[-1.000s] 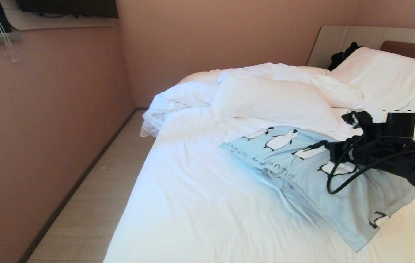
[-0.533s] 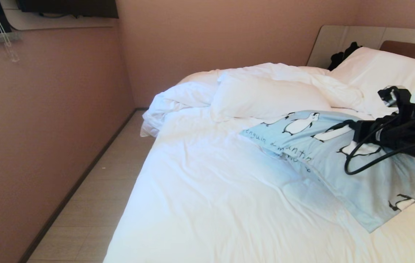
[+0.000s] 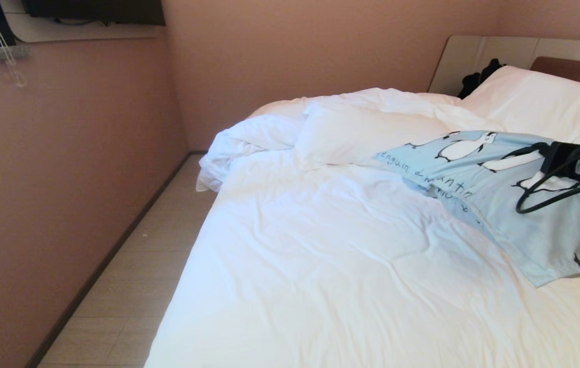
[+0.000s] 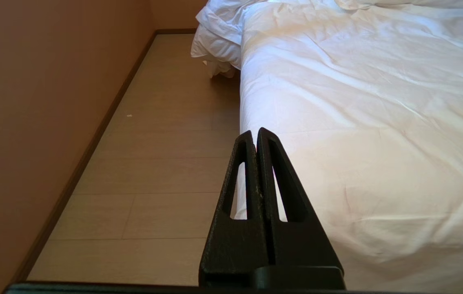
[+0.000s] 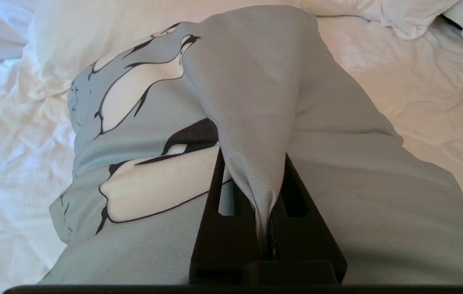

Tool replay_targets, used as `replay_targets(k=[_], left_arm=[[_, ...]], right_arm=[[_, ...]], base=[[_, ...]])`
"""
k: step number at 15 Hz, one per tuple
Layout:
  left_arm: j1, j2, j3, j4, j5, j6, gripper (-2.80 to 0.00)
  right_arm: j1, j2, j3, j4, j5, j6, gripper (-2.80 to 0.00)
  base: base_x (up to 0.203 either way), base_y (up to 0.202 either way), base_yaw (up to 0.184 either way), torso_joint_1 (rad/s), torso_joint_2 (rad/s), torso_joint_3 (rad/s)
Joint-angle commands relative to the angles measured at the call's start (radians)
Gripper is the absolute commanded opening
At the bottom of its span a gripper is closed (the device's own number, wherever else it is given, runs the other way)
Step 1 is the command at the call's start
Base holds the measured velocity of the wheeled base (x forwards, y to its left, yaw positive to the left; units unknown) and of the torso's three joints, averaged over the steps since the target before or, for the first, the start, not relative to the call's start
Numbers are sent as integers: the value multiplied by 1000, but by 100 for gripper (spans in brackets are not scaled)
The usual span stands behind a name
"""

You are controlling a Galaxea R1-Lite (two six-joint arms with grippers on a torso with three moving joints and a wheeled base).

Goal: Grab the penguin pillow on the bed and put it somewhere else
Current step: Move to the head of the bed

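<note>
big rumpled white bed [image 3: 320,266], penguin pillow [image 3: 504,204] draped over its right side next to a plain white pillow [image 3: 371,135], right gripper [image 5: 262,196] jaws pinched tight on a fold of it, left gripper [image 4: 255,136] parked by the bed's edge, jaws closed on nothing

white pillows [image 3: 371,135], pink wall [image 3: 65,153], wooden floor [image 3: 131,286]

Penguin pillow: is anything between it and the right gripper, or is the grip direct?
Nothing visible. The right gripper is shut directly on a pinched fold of the penguin pillow, lifting it above the bed.
</note>
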Motion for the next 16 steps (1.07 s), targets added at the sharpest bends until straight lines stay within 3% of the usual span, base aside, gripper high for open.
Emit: replay_targets(k=[1, 16], left_arm=[[0, 0, 0, 0, 0, -1, -280], [0, 1, 0, 0, 0, -1, -280]], right_arm=[[-7, -8, -6, -4, 1, 15, -280], [-14, -34, -6, -5, 6, 31, -280]], base=[[0, 0, 0, 0, 0, 0], [0, 0, 0, 0, 0, 0]])
